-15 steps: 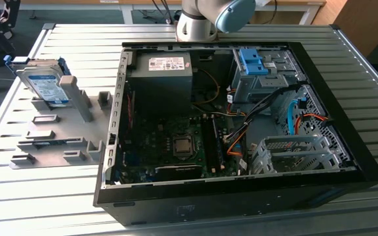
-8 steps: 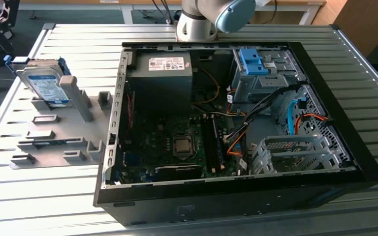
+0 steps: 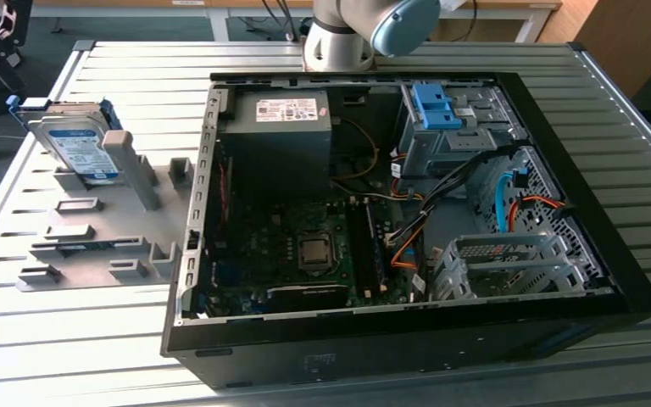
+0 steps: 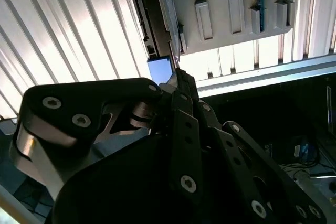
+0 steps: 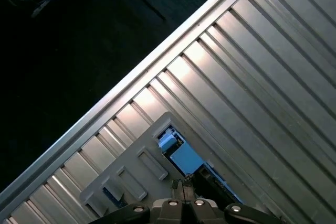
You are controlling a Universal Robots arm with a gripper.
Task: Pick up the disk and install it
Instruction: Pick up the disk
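One disk (image 3: 77, 146) is standing at the upper left of the exterior view, in one grey holder (image 3: 122, 229). One open computer case (image 3: 393, 352) is lying mid-frame, housing one blue bracket (image 3: 436, 106) and one dark stickered box (image 3: 280, 144).

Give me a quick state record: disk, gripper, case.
disk: upright in grey fixture, on the exterior view's left, not yet picked
gripper: fingers shut, empty, aimed toward the fixture in the second wrist view
case: open, lying on slatted table
drive bay: blue bracket seated
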